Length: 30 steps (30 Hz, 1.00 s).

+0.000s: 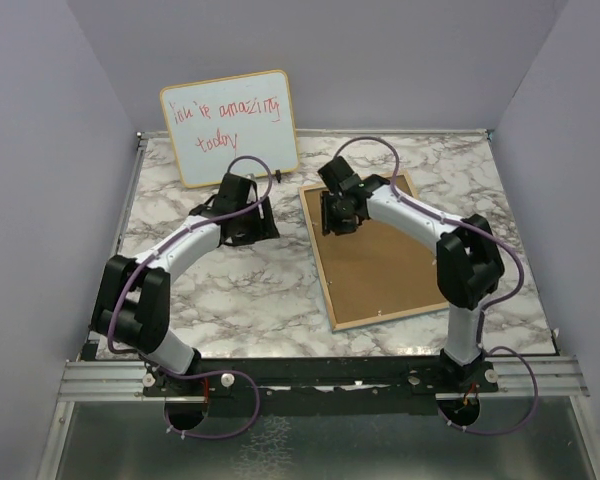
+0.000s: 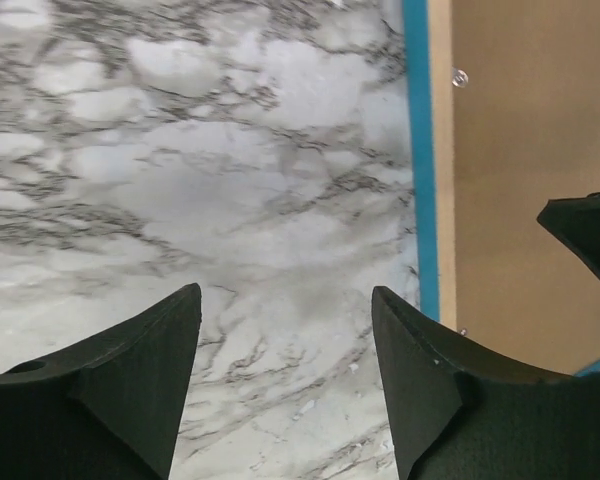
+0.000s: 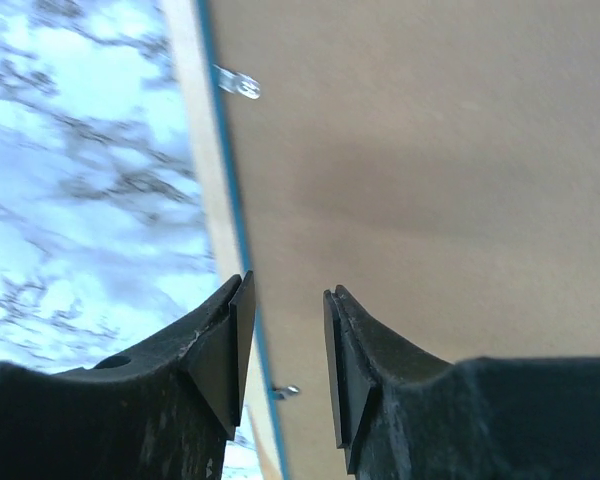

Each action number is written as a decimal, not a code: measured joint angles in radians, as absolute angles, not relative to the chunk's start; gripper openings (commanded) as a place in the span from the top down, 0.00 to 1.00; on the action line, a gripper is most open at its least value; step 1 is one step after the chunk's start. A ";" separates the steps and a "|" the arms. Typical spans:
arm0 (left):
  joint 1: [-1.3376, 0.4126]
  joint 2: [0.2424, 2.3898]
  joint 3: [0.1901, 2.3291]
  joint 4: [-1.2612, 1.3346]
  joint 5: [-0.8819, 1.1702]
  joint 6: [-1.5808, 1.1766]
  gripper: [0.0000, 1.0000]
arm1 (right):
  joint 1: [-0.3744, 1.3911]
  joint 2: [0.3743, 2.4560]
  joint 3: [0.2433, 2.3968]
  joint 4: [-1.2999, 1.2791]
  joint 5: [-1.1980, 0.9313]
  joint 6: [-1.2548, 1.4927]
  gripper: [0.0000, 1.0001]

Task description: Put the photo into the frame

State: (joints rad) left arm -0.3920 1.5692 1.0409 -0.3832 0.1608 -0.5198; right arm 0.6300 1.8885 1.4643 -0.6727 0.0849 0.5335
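The big, thin, light-wood picture frame (image 1: 318, 257) lies flat, brown back up, slanted, on the right side.

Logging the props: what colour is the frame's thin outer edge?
Bright blue, beside the light wood face of the frame; it shows best in the left wrist view.

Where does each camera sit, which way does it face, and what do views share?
Top external: above and behind the robot, looking down on table, whiteboard, frame; left arm and right arm show.
Left wrist: on left arm, facing down at table beside the frame's blue edge; left hand shows.
Right wrist: on right arm, facing down at the backing board; right hand shows.
Shared: the frame, in all three.
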 measured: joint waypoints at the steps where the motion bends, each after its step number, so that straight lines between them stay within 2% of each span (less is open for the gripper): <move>1: -0.375 1.554 1.029 -0.384 0.150 -0.524 0.27 | 0.639 1.916 1.514 -0.693 0.085 0.533 0.56; 9: -0.251 1.461 0.939 -0.353 0.115 -0.558 0.24 | 0.743 2.128 1.772 -0.842 0.108 0.530 0.53; 17: -0.247 1.428 0.883 -0.337 0.118 -0.564 0.22 | 0.781 2.193 1.794 -0.965 0.147 0.530 0.53; 26: -0.241 1.428 0.878 -0.318 0.152 -0.563 0.18 | 0.778 2.211 1.798 -0.990 0.150 0.522 0.66; 27: -0.241 1.428 0.875 -0.314 0.160 -0.562 0.17 | 0.778 2.212 1.799 -0.990 0.148 0.521 0.69; 30: -0.241 1.429 0.867 -0.308 0.197 -0.560 0.16 | 0.778 2.215 1.810 -0.988 0.130 0.522 0.89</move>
State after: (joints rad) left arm -0.2413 1.4292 0.8673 -0.3077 0.1970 -0.5602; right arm 0.7776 2.2154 1.8095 -0.9878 0.1303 0.5217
